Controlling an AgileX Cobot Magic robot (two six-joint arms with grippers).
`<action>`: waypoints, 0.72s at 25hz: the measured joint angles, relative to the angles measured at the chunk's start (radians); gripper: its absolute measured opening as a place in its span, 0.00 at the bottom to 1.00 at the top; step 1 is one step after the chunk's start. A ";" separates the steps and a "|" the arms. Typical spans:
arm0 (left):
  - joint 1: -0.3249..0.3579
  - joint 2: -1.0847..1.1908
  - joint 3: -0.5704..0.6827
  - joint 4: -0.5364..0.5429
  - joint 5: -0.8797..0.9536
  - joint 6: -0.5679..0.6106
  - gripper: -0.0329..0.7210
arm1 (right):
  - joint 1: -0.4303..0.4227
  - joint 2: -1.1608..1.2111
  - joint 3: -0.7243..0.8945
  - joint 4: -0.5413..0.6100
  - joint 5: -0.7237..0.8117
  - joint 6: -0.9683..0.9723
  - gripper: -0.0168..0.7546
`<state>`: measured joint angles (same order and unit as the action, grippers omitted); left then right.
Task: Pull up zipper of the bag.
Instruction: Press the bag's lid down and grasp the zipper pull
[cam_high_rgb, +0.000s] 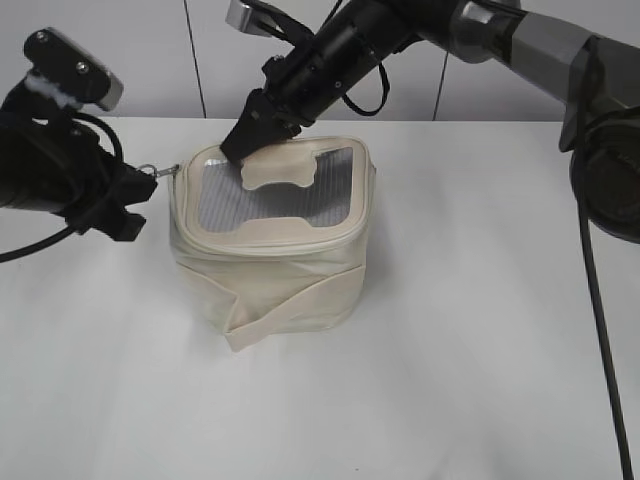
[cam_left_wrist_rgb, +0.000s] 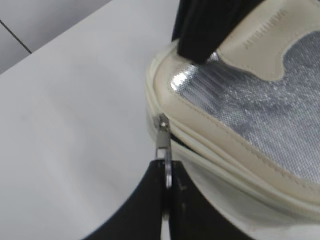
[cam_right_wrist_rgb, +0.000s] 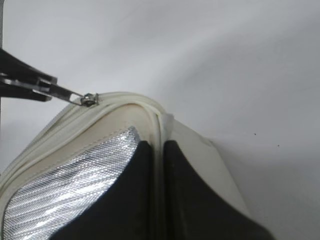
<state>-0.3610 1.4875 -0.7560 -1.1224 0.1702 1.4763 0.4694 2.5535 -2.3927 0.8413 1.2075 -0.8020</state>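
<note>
Left hand (cam_left_wrist_rgb: 167, 200) was pinched tight on the zipper's ring pull (cam_left_wrist_rgb: 168, 170) at the bag's (cam_high_rgb: 270, 260) left corner, mid-worktop (cam_high_rgb: 480, 380), while the right hand (cam_high_rgb: 246, 145), fingers nearly together, pinched the lid's rear edge.

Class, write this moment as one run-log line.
left pincer: shut on ring pull | right pincer: gripping bag lid edge, shut | zipper: slider at lid corner
</note>
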 joint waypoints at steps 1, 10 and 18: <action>0.000 -0.013 0.022 0.000 0.005 0.000 0.03 | 0.000 0.000 0.000 0.000 0.000 0.004 0.09; 0.000 -0.079 0.117 0.003 0.242 -0.002 0.03 | 0.000 0.000 0.000 0.000 -0.001 0.032 0.09; -0.042 -0.080 0.117 -0.004 0.399 -0.003 0.03 | 0.000 0.000 0.000 0.001 -0.002 0.042 0.09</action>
<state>-0.4031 1.4079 -0.6389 -1.1260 0.5691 1.4735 0.4694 2.5535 -2.3927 0.8424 1.2057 -0.7605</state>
